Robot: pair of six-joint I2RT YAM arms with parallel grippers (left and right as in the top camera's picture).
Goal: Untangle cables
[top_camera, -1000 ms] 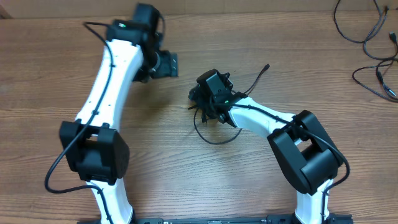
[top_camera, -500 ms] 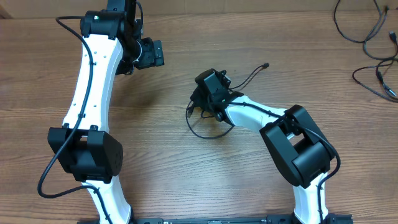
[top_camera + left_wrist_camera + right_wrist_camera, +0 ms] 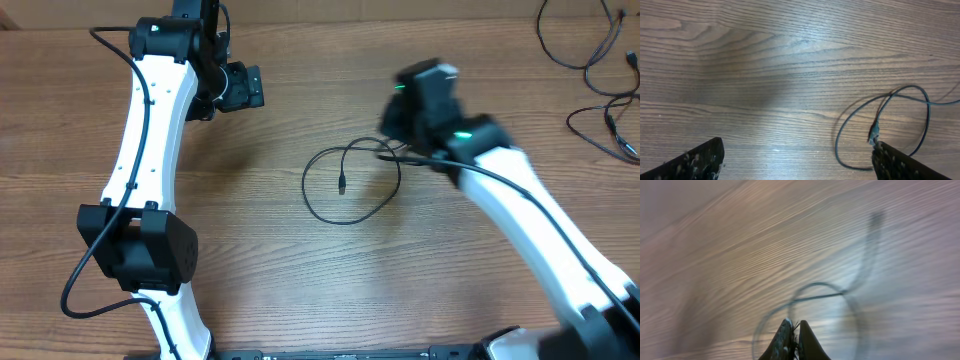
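**Black cable loop at the table centre, right gripper shut and empty above it**

Wood grain fills all three views: the wooden table (image 3: pixel 250 260) is light brown. From the overhead camera I see one thin black cable (image 3: pixel 345 221) lying near the middle of the table as a single open loop. Its small plug (image 3: pixel 342 186) rests inside the loop. From the right side of the loop a strand goes toward my right arm, which is very blurred in this view.

The right wrist camera is blurred too. The right gripper (image 3: pixel 794 330) has its fingers (image 3: pixel 810 345) pressed together, and the cable lies on the table beyond the tips, not pinched there. Beyond the tips the loop shows only as a soft grey ring.

The left gripper (image 3: pixel 796 150) is near the cable, over the left-centre part of the table. Its fingers (image 3: pixel 700 157) stand wide apart and hold nothing. In its camera the loop and the plug lie on the wood at the right side, just beside the right finger.

More cables (image 3: pixel 585 55) lie loose at the far right corner of the table, well apart from both grippers.
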